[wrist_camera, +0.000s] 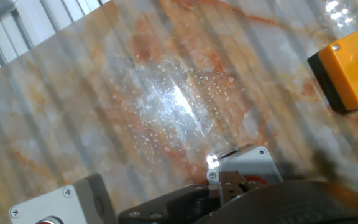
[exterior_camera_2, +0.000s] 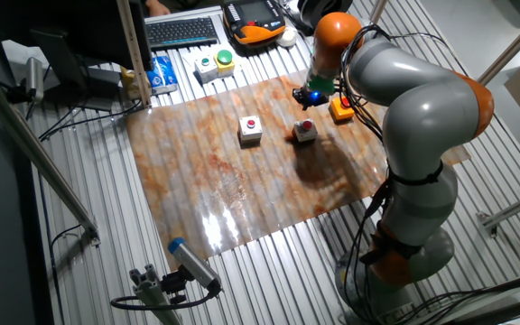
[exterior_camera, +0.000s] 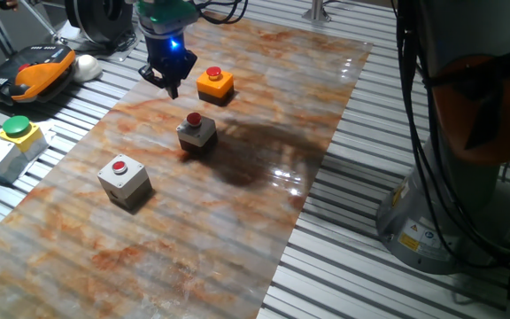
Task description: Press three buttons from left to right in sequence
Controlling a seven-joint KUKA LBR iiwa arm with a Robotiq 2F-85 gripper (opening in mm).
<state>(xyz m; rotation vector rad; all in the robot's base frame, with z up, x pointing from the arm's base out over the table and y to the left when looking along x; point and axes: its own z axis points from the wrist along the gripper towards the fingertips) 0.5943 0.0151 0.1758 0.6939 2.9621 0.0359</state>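
black pincer (exterior_camera: pixel 168 81) w/ blue light hovering above marbled bench (exterior_camera: pixel 237 230), holding nothing, finger gap not discernible | mid grey-white box w/ red round button (exterior_camera: pixel 196 130) just below/near tips | flat orange box w/ red button (exterior_camera: pixel 214 83) beside pincer | far grey-white box w/ red button (exterior_camera: pixel 123 180) well apart

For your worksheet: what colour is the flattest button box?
Orange, clearest in the one fixed view.
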